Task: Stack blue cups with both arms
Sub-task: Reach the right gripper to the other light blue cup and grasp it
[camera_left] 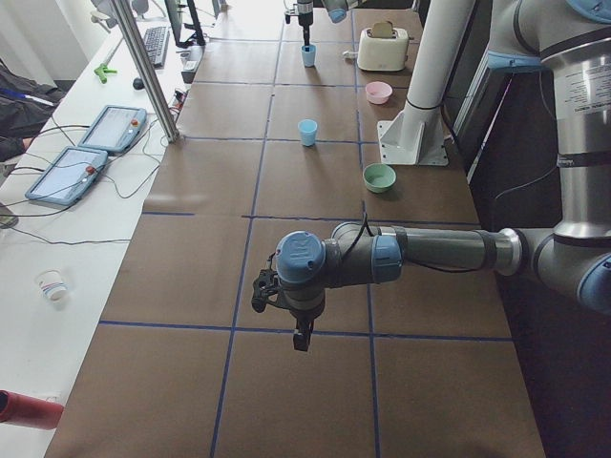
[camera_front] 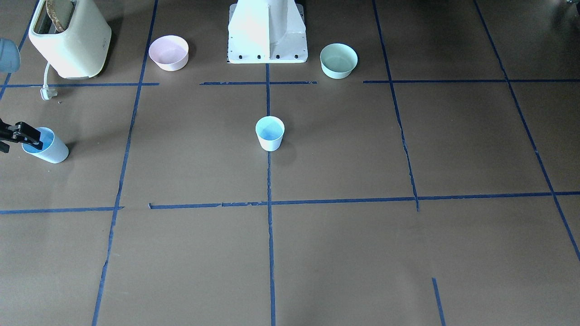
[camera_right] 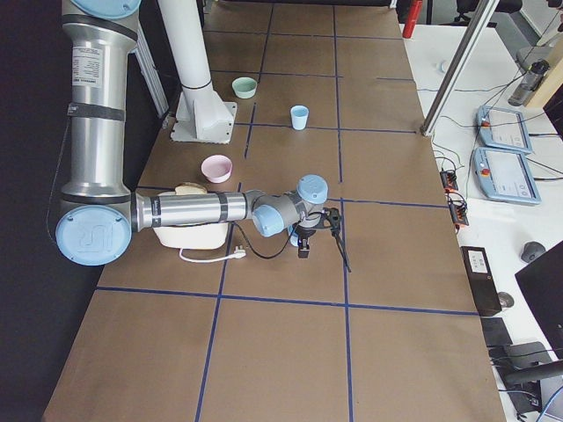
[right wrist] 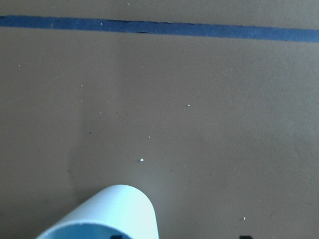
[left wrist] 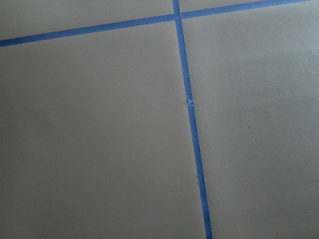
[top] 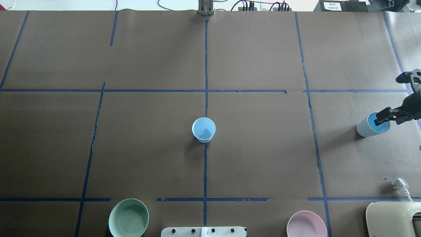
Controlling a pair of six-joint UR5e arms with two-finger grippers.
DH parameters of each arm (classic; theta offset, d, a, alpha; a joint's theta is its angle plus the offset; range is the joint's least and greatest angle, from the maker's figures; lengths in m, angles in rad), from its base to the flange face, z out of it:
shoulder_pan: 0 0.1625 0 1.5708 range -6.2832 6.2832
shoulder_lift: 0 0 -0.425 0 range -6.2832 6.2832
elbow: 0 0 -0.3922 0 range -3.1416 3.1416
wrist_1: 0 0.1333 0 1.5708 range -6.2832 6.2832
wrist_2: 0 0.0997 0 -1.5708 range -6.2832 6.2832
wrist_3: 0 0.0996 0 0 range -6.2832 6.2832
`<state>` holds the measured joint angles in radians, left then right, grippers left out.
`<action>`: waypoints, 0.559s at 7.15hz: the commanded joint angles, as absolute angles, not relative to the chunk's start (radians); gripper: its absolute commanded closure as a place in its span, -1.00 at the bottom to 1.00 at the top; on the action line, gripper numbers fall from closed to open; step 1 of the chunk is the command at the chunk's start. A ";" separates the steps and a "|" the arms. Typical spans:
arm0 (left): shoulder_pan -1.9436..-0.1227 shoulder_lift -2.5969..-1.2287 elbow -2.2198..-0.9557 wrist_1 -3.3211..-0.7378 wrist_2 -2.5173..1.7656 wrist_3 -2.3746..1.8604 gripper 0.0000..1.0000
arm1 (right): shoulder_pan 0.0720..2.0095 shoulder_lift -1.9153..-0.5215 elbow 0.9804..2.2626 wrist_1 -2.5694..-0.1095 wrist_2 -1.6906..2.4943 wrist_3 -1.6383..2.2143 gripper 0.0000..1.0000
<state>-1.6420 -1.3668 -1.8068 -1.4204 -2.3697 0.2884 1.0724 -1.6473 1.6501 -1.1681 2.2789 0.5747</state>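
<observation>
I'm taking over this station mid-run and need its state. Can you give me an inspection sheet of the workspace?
Surface: brown-papered table with blue tape grid.
Job's things: centre cup upright; second cup near the toaster, not stacked.
Clutter: pink bowl, green bowl, toaster.
Grippers: right gripper straddles second cup's rim, jaws apart; left gripper over bare table, state unclear.
Cables: toaster plug lies loose on table.
Surroundings: side bench with two tablets and keyboard.
</observation>
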 commanded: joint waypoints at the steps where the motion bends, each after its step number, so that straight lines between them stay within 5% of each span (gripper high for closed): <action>1: -1.641 -1.367 -1.805 -1.420 -2.368 0.288 -1.00 | 1.060 -1.647 1.644 -1.166 2.281 0.574 0.61; 4: -1.641 -1.367 -1.805 -1.420 -2.368 0.288 -1.00 | 1.058 -1.660 1.705 -1.167 2.286 0.575 1.00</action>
<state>-1.6414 -1.3668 -1.8056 -1.4198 -2.3685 0.2884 1.0581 -1.6519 1.6714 -1.1662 2.2847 0.5740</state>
